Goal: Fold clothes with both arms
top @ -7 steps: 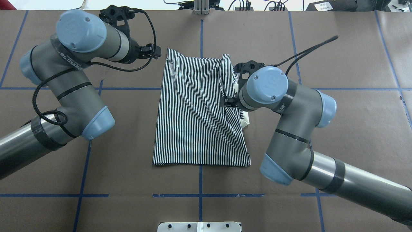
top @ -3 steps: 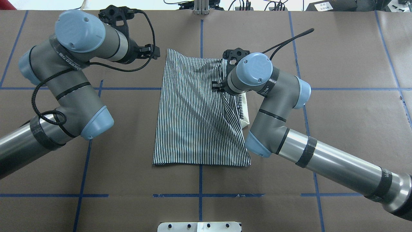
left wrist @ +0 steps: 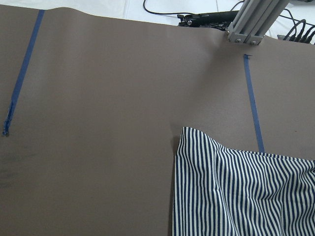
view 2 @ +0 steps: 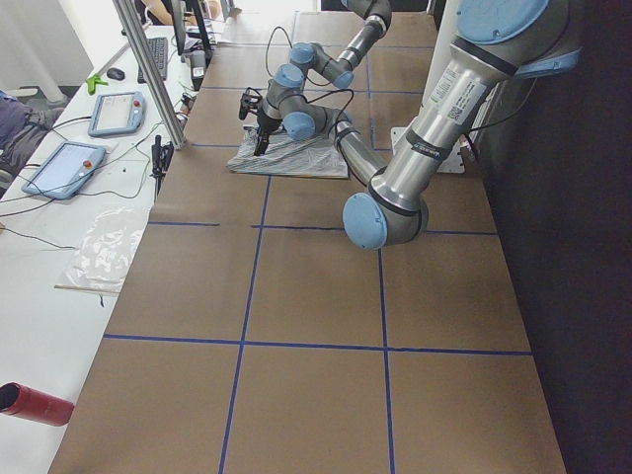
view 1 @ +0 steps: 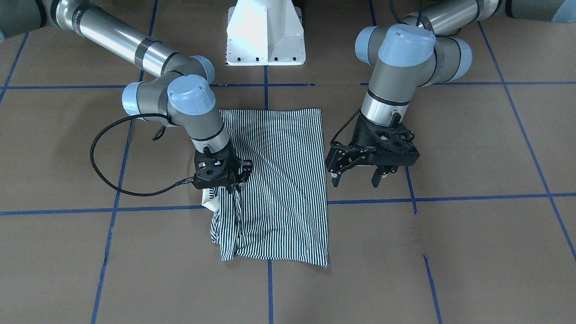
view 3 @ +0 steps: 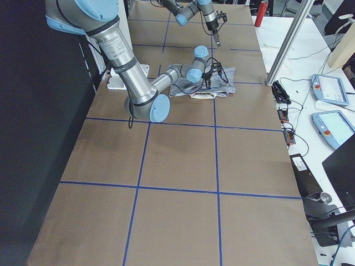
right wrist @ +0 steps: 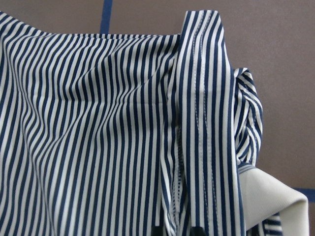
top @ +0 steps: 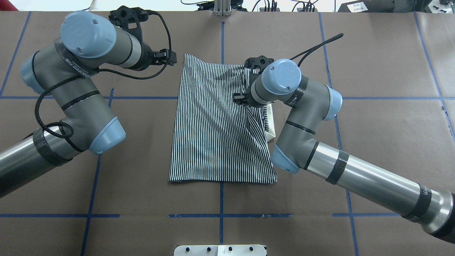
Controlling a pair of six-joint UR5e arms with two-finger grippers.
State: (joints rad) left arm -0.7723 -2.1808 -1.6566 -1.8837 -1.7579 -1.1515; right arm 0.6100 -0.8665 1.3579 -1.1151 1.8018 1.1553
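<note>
The striped polo shirt (top: 217,124) lies folded into a rectangle in the middle of the table, also in the front-facing view (view 1: 283,180). Its cream collar (top: 271,122) pokes out at its right edge. My right gripper (view 1: 223,186) is low over that edge and closing on a raised fold of striped fabric beside the collar (right wrist: 268,196). My left gripper (view 1: 355,180) is open and empty, hovering just outside the shirt's far left corner (left wrist: 197,147). In the overhead view the right gripper is hidden under its wrist.
Brown paper with blue tape lines (top: 221,202) covers the table. The white pedestal base (view 1: 264,31) stands at the robot's edge. A metal post (left wrist: 251,22) and cables stand at the far edge. A side desk holds tablets (view 2: 99,114).
The right arm swung left and away, bringing its gripper further in over the shirt's right edge, then held almost still. The left arm barely moved.
</note>
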